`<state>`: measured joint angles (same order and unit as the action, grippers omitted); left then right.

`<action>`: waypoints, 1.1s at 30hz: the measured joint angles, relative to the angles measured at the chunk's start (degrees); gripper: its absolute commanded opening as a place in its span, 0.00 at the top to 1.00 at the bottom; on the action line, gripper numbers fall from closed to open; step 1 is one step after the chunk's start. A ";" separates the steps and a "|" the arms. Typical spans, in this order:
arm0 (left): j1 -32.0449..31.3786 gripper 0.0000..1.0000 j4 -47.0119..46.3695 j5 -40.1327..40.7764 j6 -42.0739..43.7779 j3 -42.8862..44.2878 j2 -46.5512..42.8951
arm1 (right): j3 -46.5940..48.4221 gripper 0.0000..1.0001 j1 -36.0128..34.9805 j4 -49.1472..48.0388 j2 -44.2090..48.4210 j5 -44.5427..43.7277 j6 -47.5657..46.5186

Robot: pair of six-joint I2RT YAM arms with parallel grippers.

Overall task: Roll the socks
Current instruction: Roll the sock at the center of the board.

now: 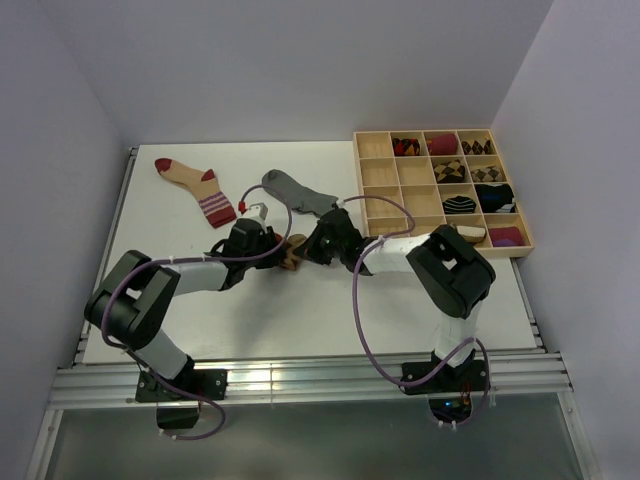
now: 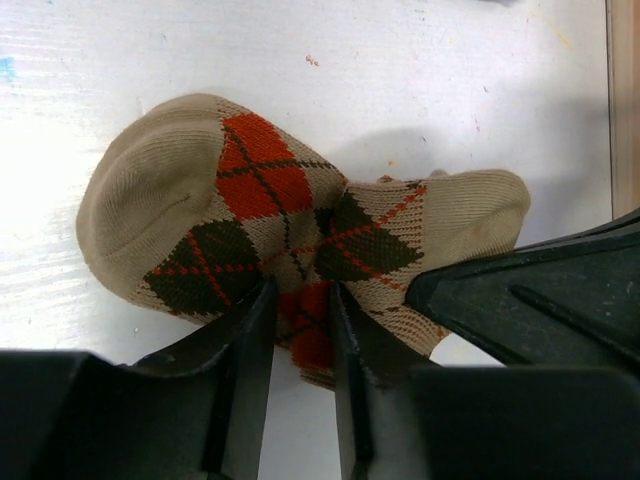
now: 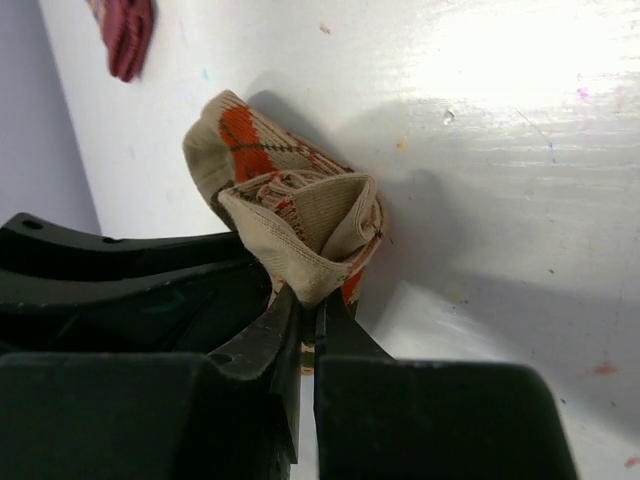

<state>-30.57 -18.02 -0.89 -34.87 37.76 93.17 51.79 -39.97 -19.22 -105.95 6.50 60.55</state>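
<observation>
the brown argyle sock (image 2: 270, 210) lies bunched on the white bench (image 1: 300, 310) near its middle, between the two arms, folded over on itself so that its tan toe end bulges to one side and its cuff end to the other. the left end effector (image 2: 300, 340) is opening at it: in the left wrist view a fold of the red and dark diamond fabric shows between the two black fingers, which stand a little apart around it. the right end effector (image 3: 305, 330) meets the sock from the opposite side, its fingers almost together with the thin edge of the opened cuff caught between them; the cuff gapes just above the fingertips. in the top view both end effectors crowd over the sock and hide most of it. the grey sock (image 1: 298, 192) lies flat just behind them, and the beige sock (image 1: 195, 185) with its dark-red toe, heel and striped cuff lies flat further to the left, well apart from the arms. a wooden tray (image 1: 445, 131) with compartments stands at the bench's right side, holding several rolled sock bundles (image 1: 443, 144).
</observation>
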 measured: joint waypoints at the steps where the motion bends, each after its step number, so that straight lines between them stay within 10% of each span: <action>1: -0.09 0.64 0.02 0.22 0.07 -0.28 -0.46 | 0.46 1.00 0.00 1.20 0.13 -0.02 -0.37; 14: -8.13 0.43 0.04 6.58 6.80 -8.94 -19.47 | 7.65 1.00 -0.02 15.26 0.46 -1.03 -4.11; 33: -15.23 0.42 -5.38 15.45 17.88 -6.23 -9.70 | 12.00 1.00 -0.02 23.26 0.44 -0.66 -5.55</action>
<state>-45.80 -23.40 14.57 -16.99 31.53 83.46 63.79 -39.99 4.03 -105.51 5.85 55.00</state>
